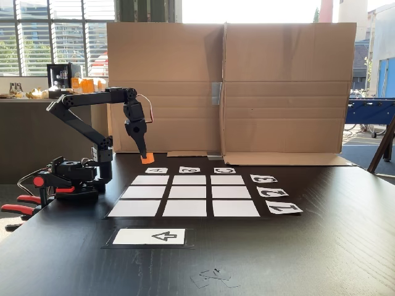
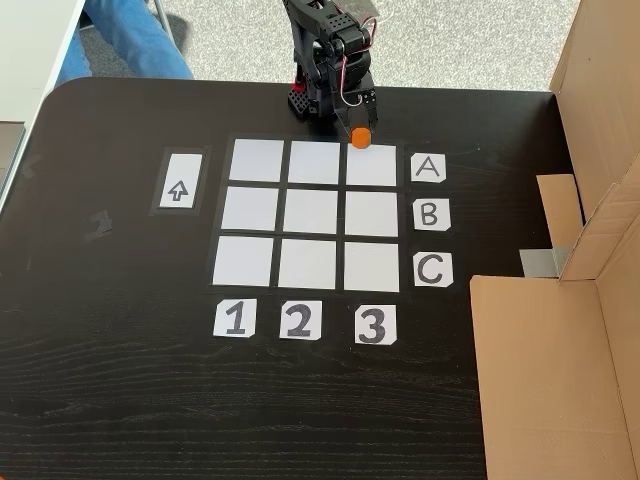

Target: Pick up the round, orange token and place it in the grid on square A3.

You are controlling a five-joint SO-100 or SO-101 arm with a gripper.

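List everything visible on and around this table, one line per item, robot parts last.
Small faceted orange plastic token: one, orange, held at the gripper tips above the table by the grid's A3 corner.
Three-by-three grid of white paper cells: one, white with black lines, table centre.
Square A3: one, white, corner cell beside the A card.
Letter and number label cards: six, white with black characters, along two grid edges.
Arrow strip: one, white with black arrow, beside the grid.
Cardboard screen: one, brown, behind the table.
Table: one, black wood grain.
Clamps: two, red-handled, at the arm's base.
Gripper: one, black, closed on the token.
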